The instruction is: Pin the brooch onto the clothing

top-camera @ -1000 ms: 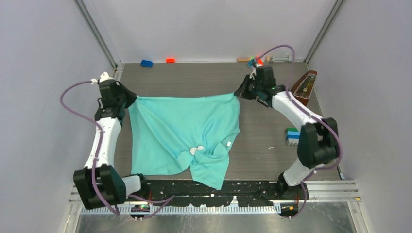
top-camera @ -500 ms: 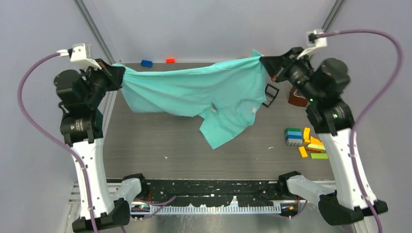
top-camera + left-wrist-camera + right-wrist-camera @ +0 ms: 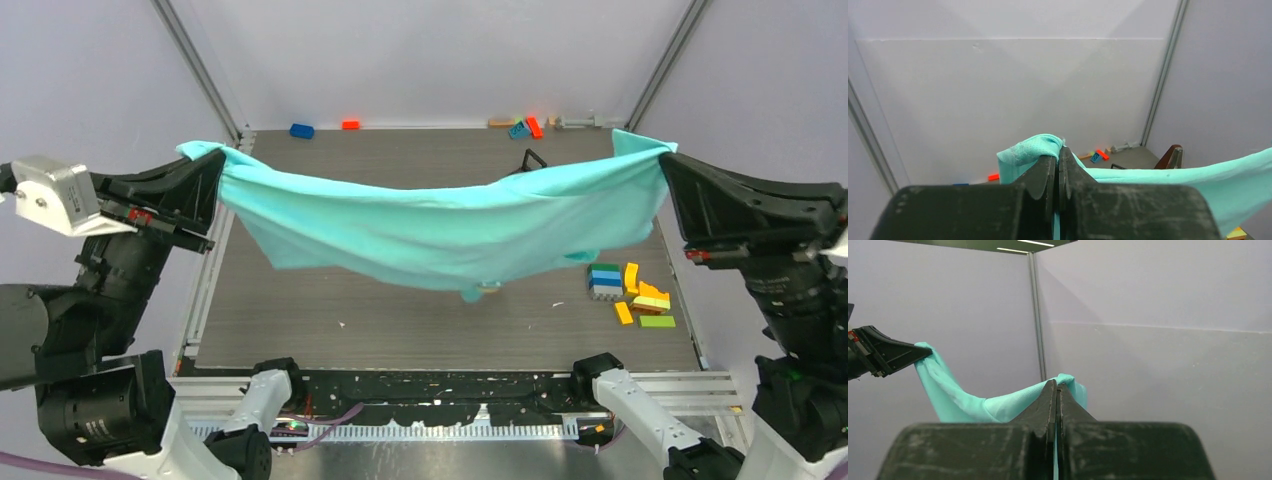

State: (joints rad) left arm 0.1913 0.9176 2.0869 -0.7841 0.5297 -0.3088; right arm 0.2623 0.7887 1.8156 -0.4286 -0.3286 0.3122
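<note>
The turquoise-green T-shirt [image 3: 440,225] hangs stretched in the air between my two grippers, sagging in the middle above the table. My left gripper [image 3: 215,162] is shut on its left corner, with fabric bunched over the tips in the left wrist view [image 3: 1058,150]. My right gripper [image 3: 664,156] is shut on its right corner, which also shows in the right wrist view [image 3: 1056,386]. The shirt shows in the left wrist view [image 3: 1025,151] and the right wrist view [image 3: 993,409]. A small pale thing [image 3: 487,289] peeks out under the shirt's lowest fold. I cannot make out a brooch.
Coloured bricks [image 3: 632,295] lie at the table's right. A blue brick [image 3: 301,130], a red brick [image 3: 350,124] and more pieces [image 3: 526,127] lie along the back wall. A black frame [image 3: 531,158] stands behind the shirt. A brown wooden object [image 3: 1172,157] stands back right.
One second ago the shirt's near part lay bunched on the table, with both grippers holding up its far corners. Both arms have lifted it high and pulled it wide apart, and it is now off the table.
</note>
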